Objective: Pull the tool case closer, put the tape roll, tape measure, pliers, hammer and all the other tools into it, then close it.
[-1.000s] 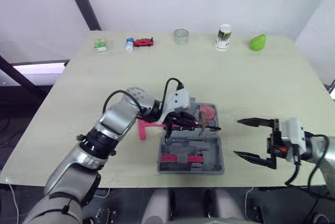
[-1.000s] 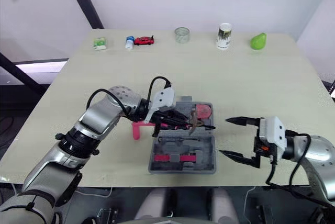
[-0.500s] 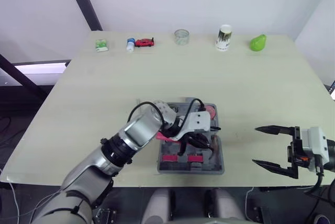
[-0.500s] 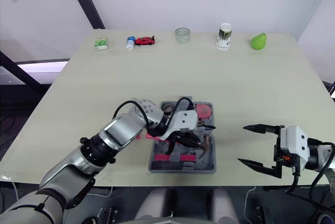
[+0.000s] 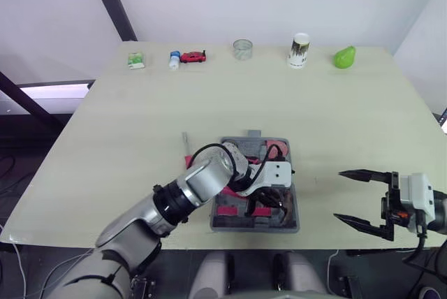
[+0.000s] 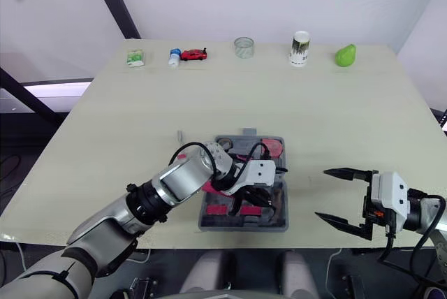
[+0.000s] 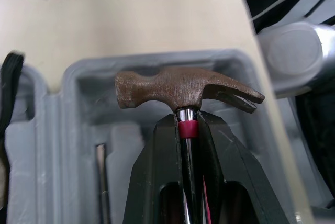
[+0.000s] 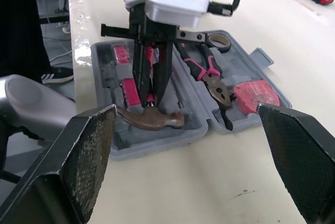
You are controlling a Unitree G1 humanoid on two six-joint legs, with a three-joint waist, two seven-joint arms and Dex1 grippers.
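Pale table in view, and the grey tool case lies open near its front edge. Just beyond the case's left corner, a slim grey item, too small to tell. Along the far edge: green-white box, small bottle, red toy car, clear glass, white cup, green object.

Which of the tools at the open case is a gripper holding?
The hammer with the brown head: the left gripper is shut on its neck, just under the head. The pliers and the red tape measure lie free in the case.
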